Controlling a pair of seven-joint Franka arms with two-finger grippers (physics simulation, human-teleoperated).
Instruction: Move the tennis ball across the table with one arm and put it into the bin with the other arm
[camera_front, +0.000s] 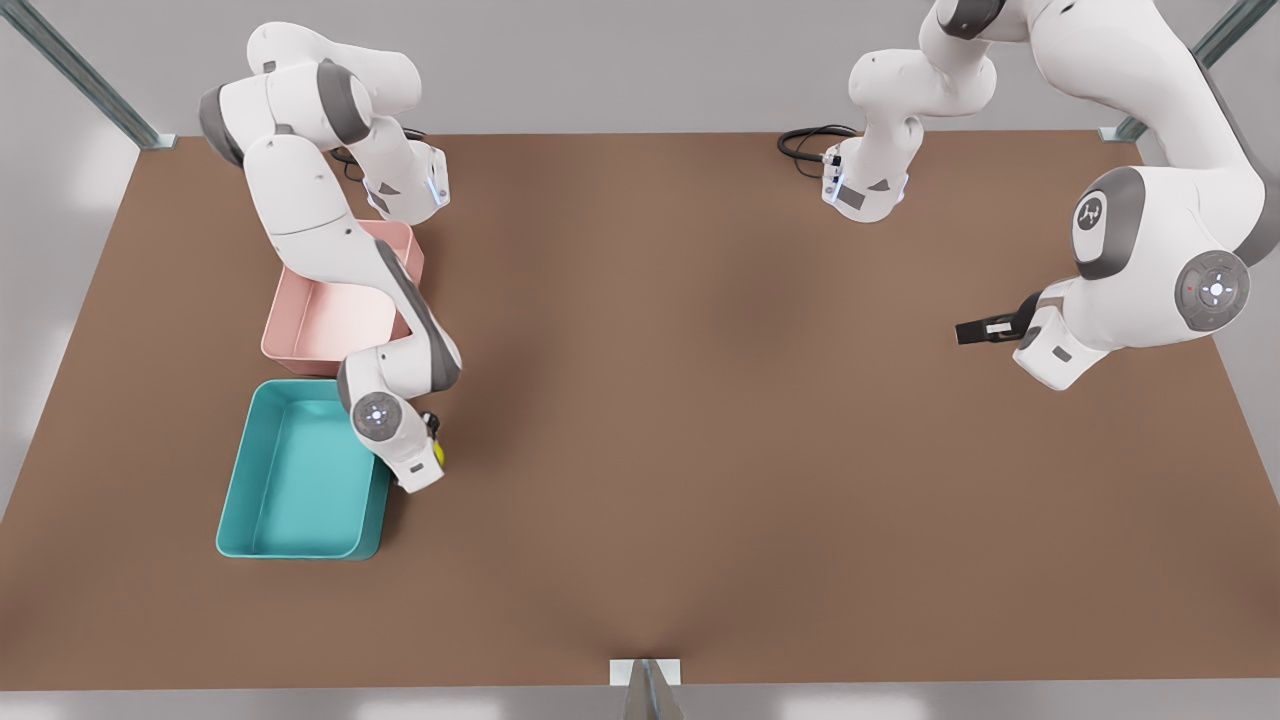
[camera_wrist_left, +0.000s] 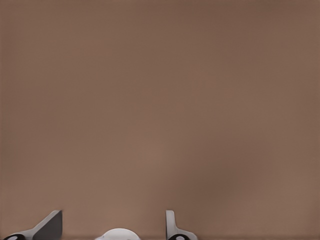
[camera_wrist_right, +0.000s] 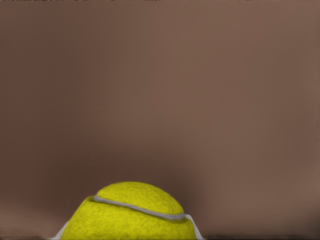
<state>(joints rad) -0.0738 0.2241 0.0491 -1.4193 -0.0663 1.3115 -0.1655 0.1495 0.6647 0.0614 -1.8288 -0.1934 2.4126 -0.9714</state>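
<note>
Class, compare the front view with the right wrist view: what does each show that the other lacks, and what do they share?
Front view: the teal bin, the pink tray next to it, and the left gripper waiting open above the table at the front view's right. The right gripper sits just beside the bin's edge.
Right wrist view: the grey seam curving across the tennis ball, with white fingers on both sides of it.
Shared: the tennis ball, held by the right gripper, and the brown table.
</note>
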